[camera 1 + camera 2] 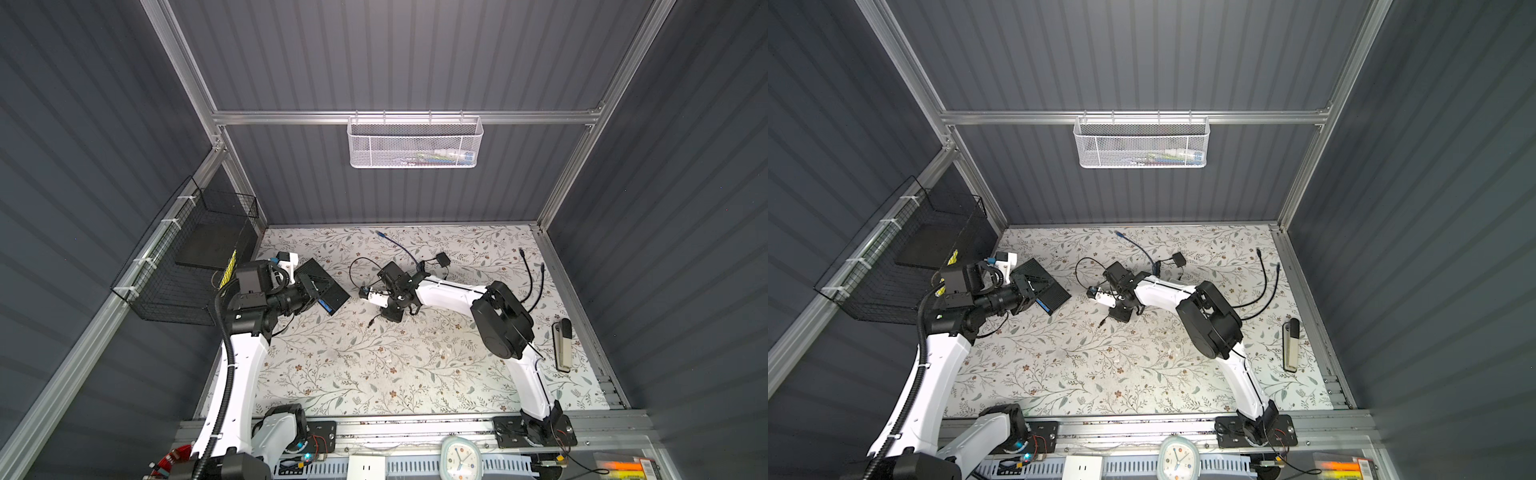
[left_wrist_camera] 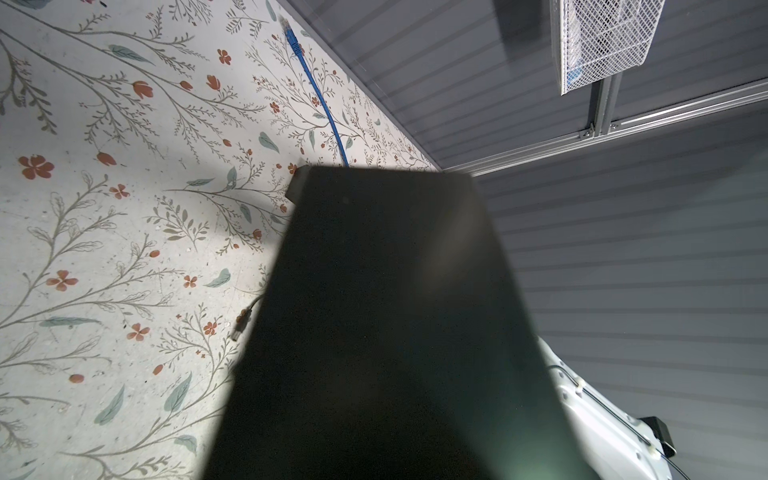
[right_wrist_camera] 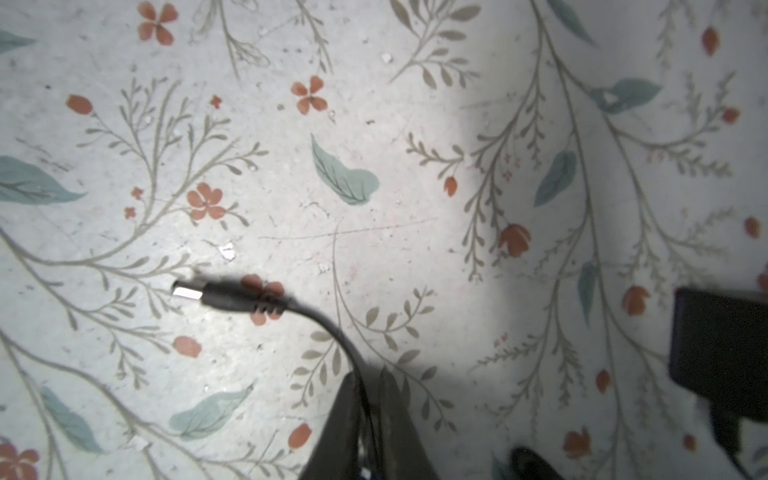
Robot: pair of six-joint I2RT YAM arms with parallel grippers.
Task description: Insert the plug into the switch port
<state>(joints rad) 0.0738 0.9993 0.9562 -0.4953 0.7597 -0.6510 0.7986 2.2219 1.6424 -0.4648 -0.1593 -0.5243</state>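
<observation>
— So, how far along does the job look?

— Early to middle, as a judgement. The switch is in hand, the plug nearly so, and nothing is joined. The left pincer is clamped narrow on one edge of the switch, which is held at a tilt over the mat. In the left wrist view its dark body fills the space straight ahead of that pincer.

— And the plug?

— The right pincer is still closing on the black cable, not on the plug itself. The plug sticks out a little way ahead of the fingertips and bends off to one side, its metal tip pointing away from the pincer. Whether it touches the mat or hangs just over it cannot be told.

— How close are the two?

— In both top views the plug sits just beyond the right pincer, with open mat between it and the switch, so they are apart. The port cannot be made out in any view.

— What is left, then?

— Judging from that: carry the plug across, line its tip up with the port and push it home. A grip behind the plug leaves it free to droop, which may make the aiming fussy. The adapter block lies off to the side of the right pincer, so its lead may drag.
</observation>
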